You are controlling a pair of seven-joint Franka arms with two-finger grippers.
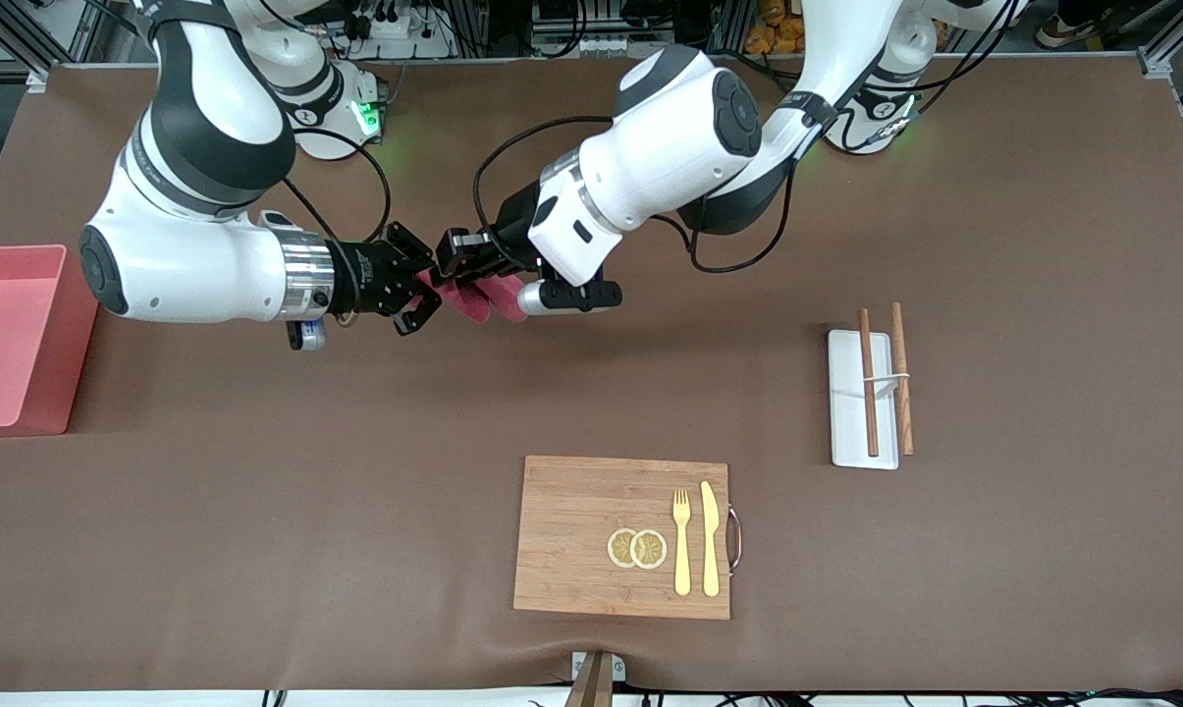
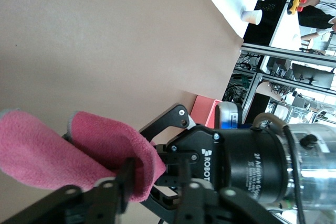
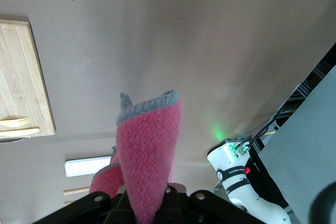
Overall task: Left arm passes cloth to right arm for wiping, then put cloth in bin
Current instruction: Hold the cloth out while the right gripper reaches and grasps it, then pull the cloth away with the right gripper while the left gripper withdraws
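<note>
The cloth point(image 1: 478, 298) is a small, fuzzy crimson-pink rag with a thin grey stitched hem, and it hangs in the air above the brown desk point(image 1: 257, 511), bunched into soft folds between the two grippers. The left gripper point(image 1: 458, 257) reaches in from the left arm point(image 1: 670, 147), its fingers opening to let go of the cloth; in the left wrist view the fabric point(image 2: 79, 150) drapes in two rounded lobes over those dark fingers point(image 2: 126, 174). The right gripper point(image 1: 419, 287), on the right arm point(image 1: 188, 255) with its silver wrist, meets it head-on, and its fingers are pressed together on the same cloth; the right wrist view shows a folded flap of the cloth point(image 3: 149, 150) standing up out of them, grey edge at the tip. Both grippers are over bare desk, with the cloth bunched loosely between them. The bin point(image 1: 12, 339), salmon-pink with upright walls, sits at the left arm's end of the desk, well apart from the cloth. Nearer the front camera lies a wooden board point(image 1: 571, 535) carrying a gold fork point(image 1: 682, 540), a gold knife point(image 1: 710, 538) and two lemon slices point(image 1: 637, 548). Toward the right arm's end is a white tray point(image 1: 846, 403) with chopsticks point(image 1: 868, 383).
</note>
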